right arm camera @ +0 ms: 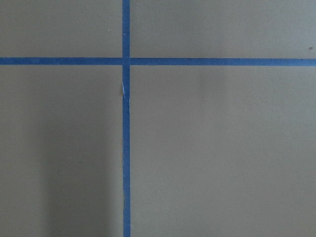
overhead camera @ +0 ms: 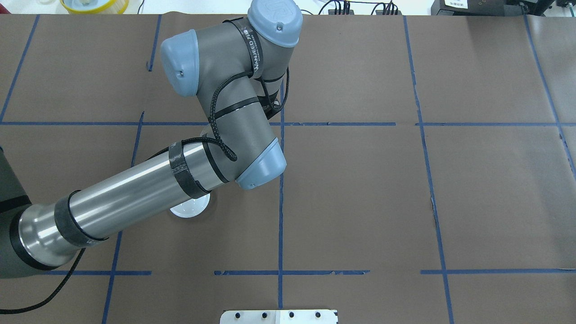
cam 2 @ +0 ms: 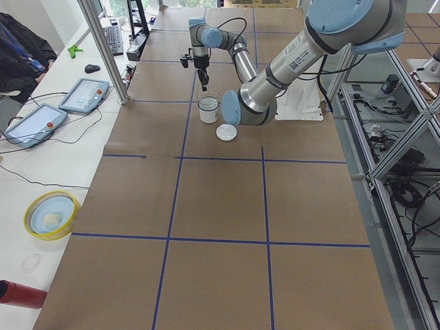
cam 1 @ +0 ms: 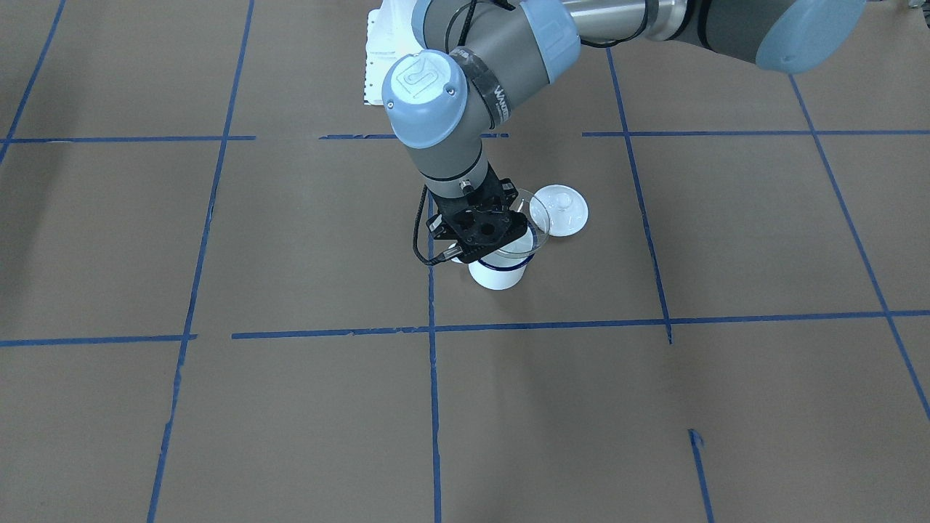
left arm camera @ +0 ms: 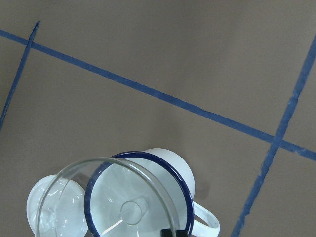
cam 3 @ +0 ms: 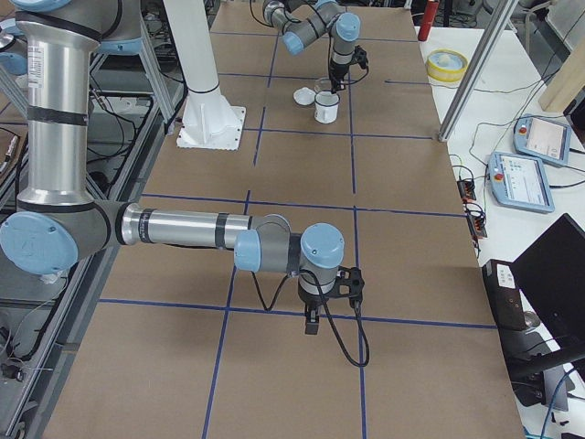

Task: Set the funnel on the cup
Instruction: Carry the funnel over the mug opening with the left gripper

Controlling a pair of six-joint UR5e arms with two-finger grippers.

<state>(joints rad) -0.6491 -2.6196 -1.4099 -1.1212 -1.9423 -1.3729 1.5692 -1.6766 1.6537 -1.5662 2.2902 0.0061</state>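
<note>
Clear funnel (left arm camera: 106,205) above white cup (left arm camera: 178,170), spout over its mouth, lid (cam 1: 559,211) beside

cup (left arm camera: 173,190): white, dark-blue rim | funnel (left arm camera: 98,197): clear | table (left arm camera: 148,49): brown, blue grid

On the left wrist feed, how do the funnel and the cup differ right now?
The funnel is clear; the cup is opaque white with a dark blue rim. The funnel narrows to a short spout; the cup has a loop handle. The funnel is off-centre over the cup's mouth, shifted toward the lid; the cup stands upright. Both have round rims of similar width.
</note>
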